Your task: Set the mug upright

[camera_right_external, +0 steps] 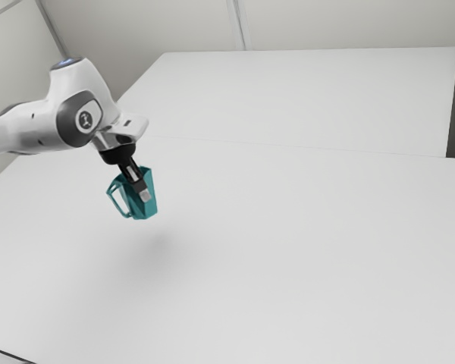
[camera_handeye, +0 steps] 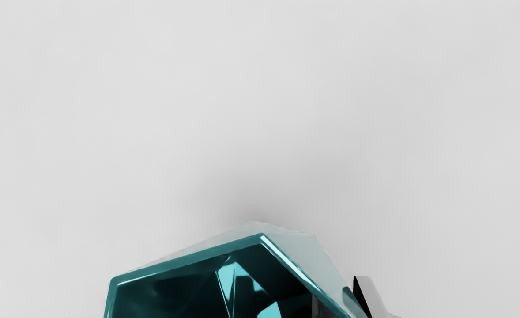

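Observation:
The gripper points down and is shut on the wall of the teal faceted mug. The mug hangs above the table, a soft shadow beneath it, slightly tilted with its handle toward the exterior view's left. In the wrist view the open mouth of the mug faces the camera. There the gripper has one finger outside the wall, and a grey sliver of the other appears inside the rim. The mug's base is hidden in the wrist view.
A broad white table extends under the arm. Behind it stands a pale panel, and a dark-edged object lies at the near left corner of the exterior view.

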{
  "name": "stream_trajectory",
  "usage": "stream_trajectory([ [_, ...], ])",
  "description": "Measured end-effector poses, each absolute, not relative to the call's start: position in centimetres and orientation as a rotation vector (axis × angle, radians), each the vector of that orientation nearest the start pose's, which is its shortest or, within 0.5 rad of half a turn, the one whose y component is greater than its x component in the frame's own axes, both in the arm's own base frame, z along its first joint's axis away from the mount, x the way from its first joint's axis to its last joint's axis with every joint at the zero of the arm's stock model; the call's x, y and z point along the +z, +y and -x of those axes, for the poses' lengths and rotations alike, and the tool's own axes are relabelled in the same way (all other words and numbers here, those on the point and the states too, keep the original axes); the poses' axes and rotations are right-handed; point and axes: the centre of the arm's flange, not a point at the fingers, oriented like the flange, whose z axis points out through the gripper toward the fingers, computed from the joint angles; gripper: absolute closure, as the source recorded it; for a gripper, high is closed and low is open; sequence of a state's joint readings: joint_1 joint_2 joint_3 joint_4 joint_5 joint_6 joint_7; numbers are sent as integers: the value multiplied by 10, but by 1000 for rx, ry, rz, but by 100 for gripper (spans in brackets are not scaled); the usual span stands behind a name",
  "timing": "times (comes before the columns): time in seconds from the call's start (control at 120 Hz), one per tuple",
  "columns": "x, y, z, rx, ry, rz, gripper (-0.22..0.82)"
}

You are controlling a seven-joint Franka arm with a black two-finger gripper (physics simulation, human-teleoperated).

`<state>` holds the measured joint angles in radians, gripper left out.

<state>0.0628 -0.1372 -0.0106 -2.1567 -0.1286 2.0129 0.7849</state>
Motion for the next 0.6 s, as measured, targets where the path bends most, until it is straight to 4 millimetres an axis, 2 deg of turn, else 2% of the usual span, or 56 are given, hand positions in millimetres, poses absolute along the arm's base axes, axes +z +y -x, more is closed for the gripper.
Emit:
stream_trajectory([
  [0.083, 443, 9, -500, -41, 1027, 3063, 76],
  [0.292, 424, -16, -491, -23, 927, 3014, 76],
  [0.6, 384, -33, -479, -28, 755, 3008, 77],
])
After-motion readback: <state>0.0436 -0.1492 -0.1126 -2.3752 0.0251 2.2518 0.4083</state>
